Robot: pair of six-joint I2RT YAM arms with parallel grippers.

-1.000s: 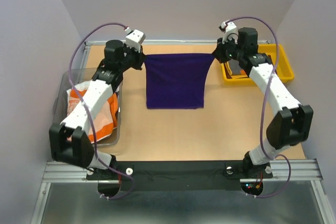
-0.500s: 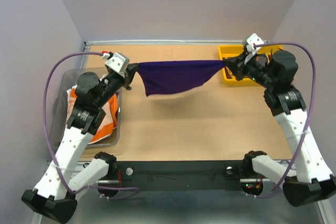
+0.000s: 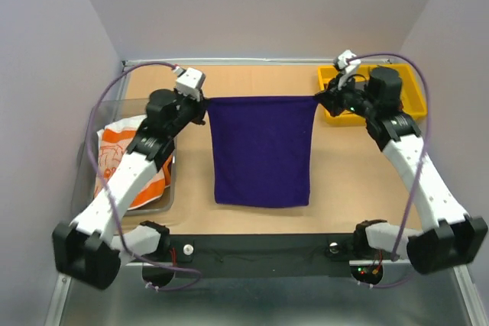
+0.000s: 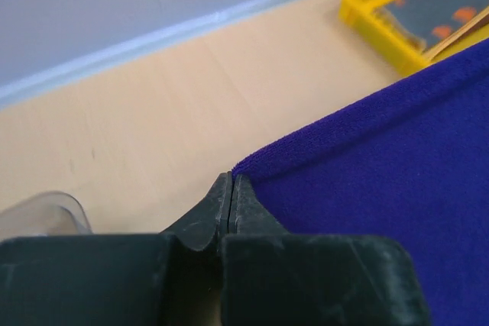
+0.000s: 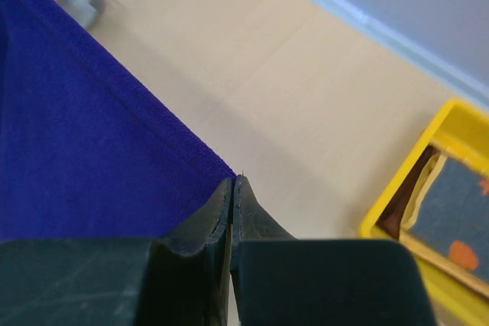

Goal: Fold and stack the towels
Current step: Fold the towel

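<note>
A deep purple towel (image 3: 262,150) is spread wide over the middle of the table, held by its two far corners. My left gripper (image 3: 205,102) is shut on the far left corner, its fingertips (image 4: 231,181) pinching the purple edge (image 4: 382,158). My right gripper (image 3: 317,99) is shut on the far right corner, with the towel (image 5: 76,135) running away to the left of its tips (image 5: 233,181). An orange-and-white patterned towel (image 3: 126,162) lies crumpled in the clear bin (image 3: 90,131) under the left arm.
A yellow tray (image 3: 409,93) stands at the far right and holds folded dark cloth with orange spots (image 5: 458,215). The bin's rim (image 4: 38,211) shows beside the left gripper. A black rail (image 3: 252,253) runs along the table's near edge.
Half a second ago the purple towel hung bunched and narrow between the grippers. Now it is spread full length toward the near edge. Both grippers have kept their corners.
</note>
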